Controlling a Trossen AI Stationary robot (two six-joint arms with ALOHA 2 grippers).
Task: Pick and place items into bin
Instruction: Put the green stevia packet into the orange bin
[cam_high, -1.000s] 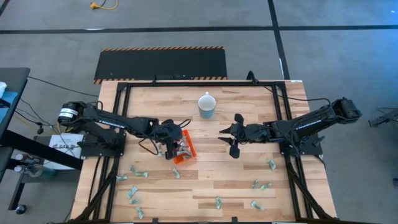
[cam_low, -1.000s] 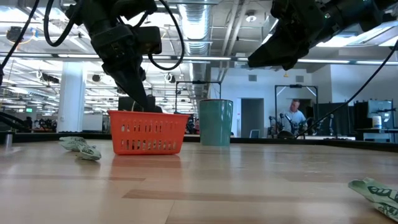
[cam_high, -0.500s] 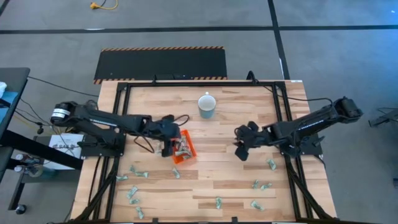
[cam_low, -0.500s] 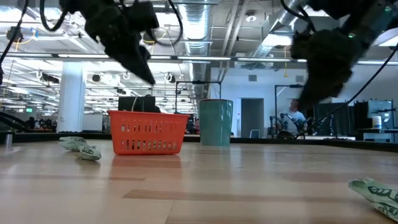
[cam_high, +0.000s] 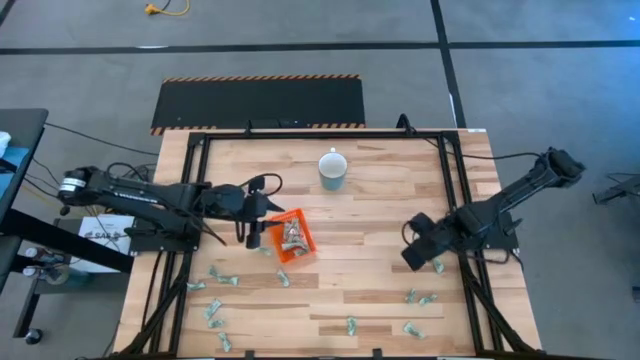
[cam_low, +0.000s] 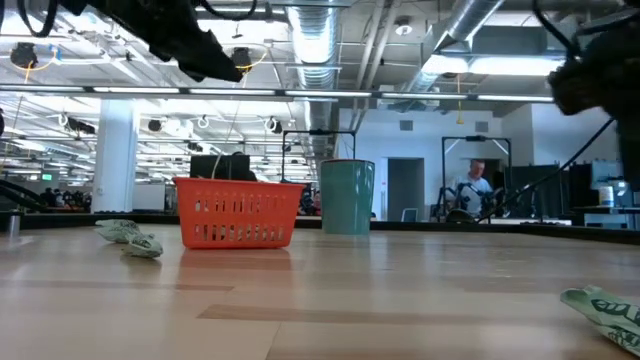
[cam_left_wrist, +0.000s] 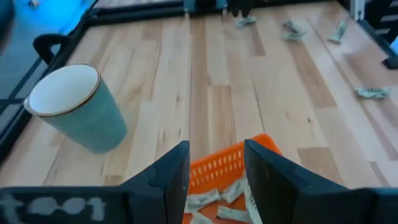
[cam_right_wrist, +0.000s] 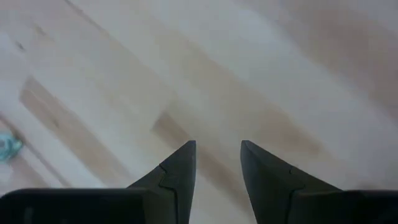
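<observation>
Grey floor surrounds the pale wooden worktop (cam_high: 340, 290), where an orange bin (cam_high: 291, 236) sits left of centre with several green-and-white wrapped pieces (cam_high: 292, 235) already inside it. A pale blue-green mug (cam_high: 332, 169) stands upright farther back, apart from the bin. More wrapped pieces lie loose along the near edge: a cluster at the left (cam_high: 213, 312), one near the middle (cam_high: 351, 324), and a few at the right (cam_high: 424, 298).

Just beside the bin's left side is the left gripper (cam_high: 252, 228), above the worktop; in its wrist view the jaws stand apart with nothing between them, the bin's rim (cam_left_wrist: 225, 163) and the pieces in it showing through the gap. The right gripper (cam_high: 417, 249) is over bare wood at the right, its jaws also parted and empty, with one wrapped piece (cam_high: 437, 264) lying just beside it. At table height, another piece (cam_low: 128, 236) lies left of the bin (cam_low: 238, 212).
</observation>
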